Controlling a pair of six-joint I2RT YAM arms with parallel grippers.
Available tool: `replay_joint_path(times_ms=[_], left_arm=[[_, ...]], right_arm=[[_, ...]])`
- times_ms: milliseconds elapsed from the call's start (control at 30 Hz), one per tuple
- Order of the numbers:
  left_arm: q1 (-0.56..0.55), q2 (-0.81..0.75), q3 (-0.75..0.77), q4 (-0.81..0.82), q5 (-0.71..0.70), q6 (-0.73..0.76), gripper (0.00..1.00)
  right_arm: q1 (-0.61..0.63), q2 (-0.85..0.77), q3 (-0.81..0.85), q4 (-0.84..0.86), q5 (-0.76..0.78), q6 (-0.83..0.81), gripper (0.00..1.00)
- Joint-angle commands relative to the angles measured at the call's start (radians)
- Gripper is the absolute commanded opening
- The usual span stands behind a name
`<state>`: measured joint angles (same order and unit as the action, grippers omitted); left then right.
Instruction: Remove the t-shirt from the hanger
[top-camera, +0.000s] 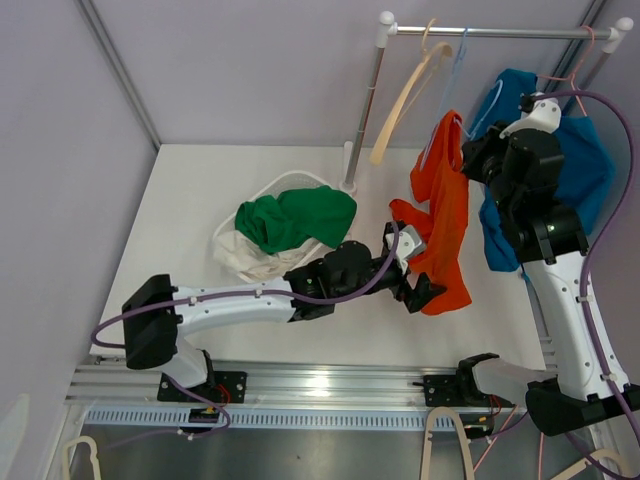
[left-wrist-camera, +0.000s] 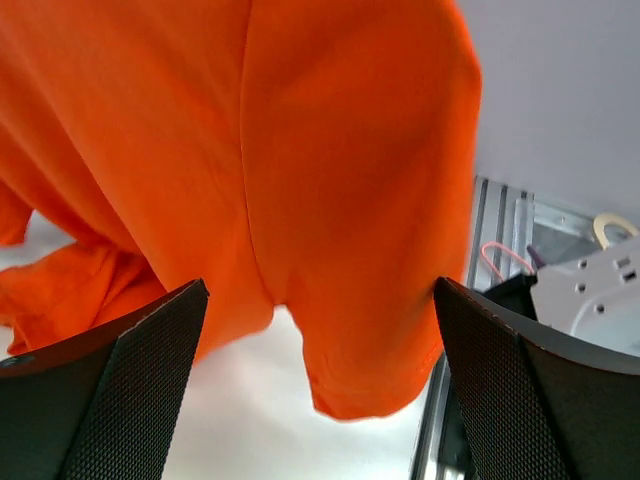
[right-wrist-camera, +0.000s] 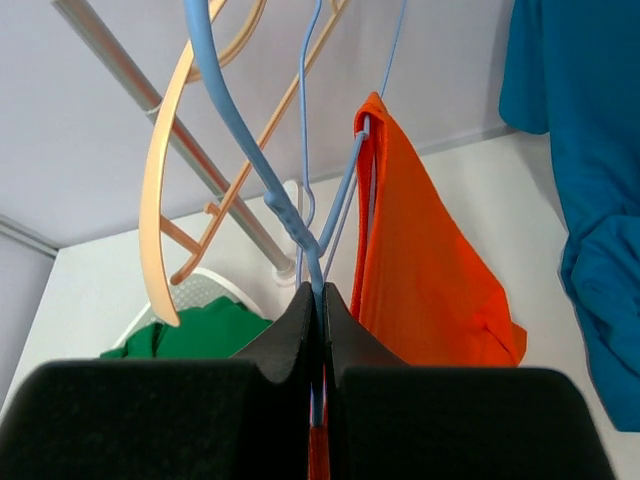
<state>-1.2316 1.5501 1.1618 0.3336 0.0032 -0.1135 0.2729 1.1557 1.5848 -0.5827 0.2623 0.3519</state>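
On my left side, my left claw (left-wrist-camera: 320, 288) gapes wide, grasping nothing; the orange t-shirt (left-wrist-camera: 300, 150) hangs just above it, its bottom hem dipping between my two pads. Further right, the shirt drapes from a blue hanger (right-wrist-camera: 272, 200) up by the rail (top-camera: 480, 32). My right claw (right-wrist-camera: 320, 295) is clenched on that hanger's lower end, the shirt's shoulder just beside it.
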Motion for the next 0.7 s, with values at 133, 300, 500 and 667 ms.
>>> replay_joint_path(times_ms=[133, 300, 500, 667], left_arm=[[-0.045, 0.047, 0.123, 0.128, 0.027, -0.008, 0.99], [-0.046, 0.131, 0.243, -0.022, -0.058, -0.063, 0.57], [-0.106, 0.099, 0.300, -0.088, -0.083, -0.040, 0.01], [-0.195, 0.022, 0.257, -0.080, 0.019, 0.017, 0.01]], right_arm=[[0.019, -0.025, 0.017, 0.026, -0.014, -0.004, 0.00], [0.020, -0.027, 0.014, 0.038, -0.029, -0.001, 0.00], [0.022, -0.004, 0.024, 0.058, -0.017, -0.025, 0.00], [0.022, 0.041, 0.055, 0.073, 0.043, -0.073, 0.00]])
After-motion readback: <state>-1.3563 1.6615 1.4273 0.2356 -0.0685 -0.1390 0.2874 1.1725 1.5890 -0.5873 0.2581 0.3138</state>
